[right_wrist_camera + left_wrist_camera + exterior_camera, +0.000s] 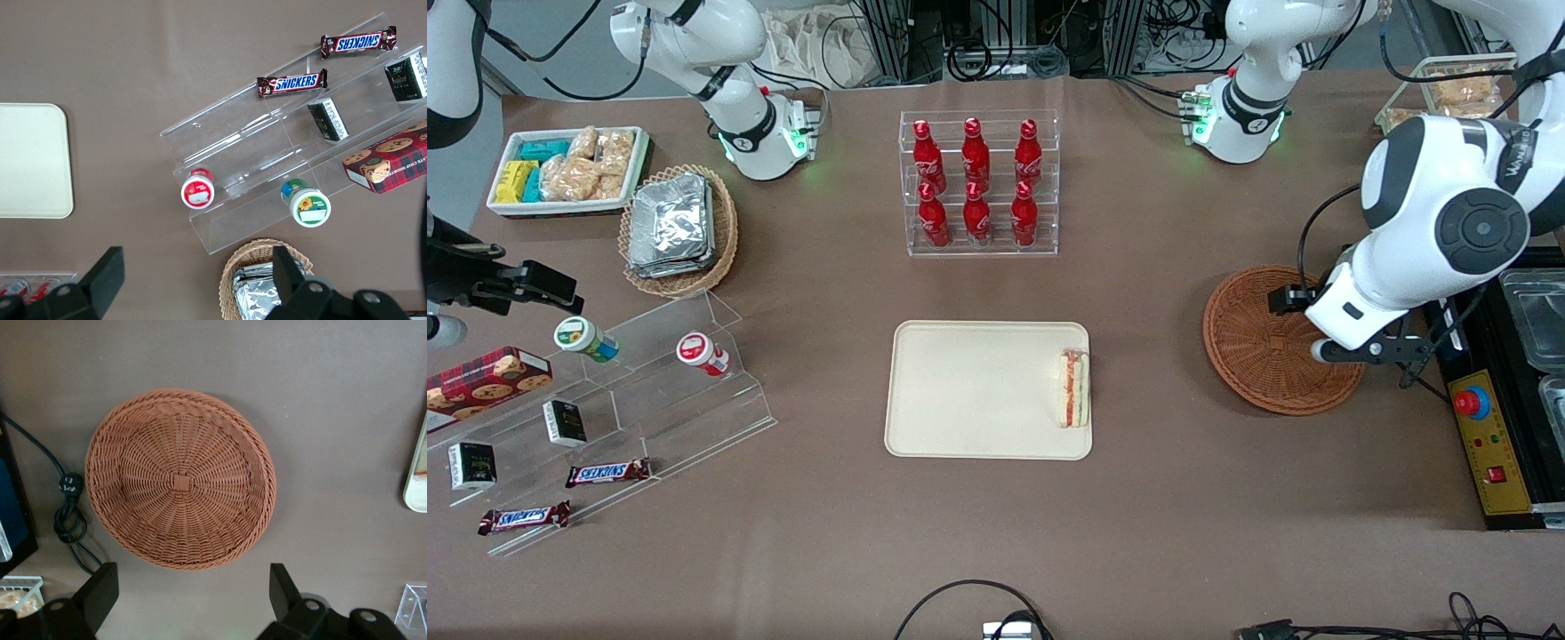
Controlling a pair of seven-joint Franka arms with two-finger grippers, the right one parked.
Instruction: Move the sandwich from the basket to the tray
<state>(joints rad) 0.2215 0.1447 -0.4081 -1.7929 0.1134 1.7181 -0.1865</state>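
**Sandwich on the tray, gripper over the basket**

The sandwich lies on the tray, tucked against the rim at the tray's end toward the working arm, its orange-red and green filling stripes facing up. The rest of the tray is bare cream surface.

The gripper hangs above the round reddish-brown basket, fingers spread wide apart and holding nothing. In the wrist view the whole woven bowl shows beneath them, with nothing inside it. In the front view the arm's white forearm covers the basket's edge toward the working arm's end of the worktop.

Around the scene: a black cable coils on the worktop just beside the basket, and a black control box with a red button sits near it at the working arm's end. Farther from the front camera than the tray, a clear rack holds six red bottles. Toward the parked arm's end stand a clear stepped shelf with small jars, candy bars and a cookie box, a tan wicker basket with foil packs and a white bin of snacks. The stretch of worktop between basket and tray is open brown cloth.
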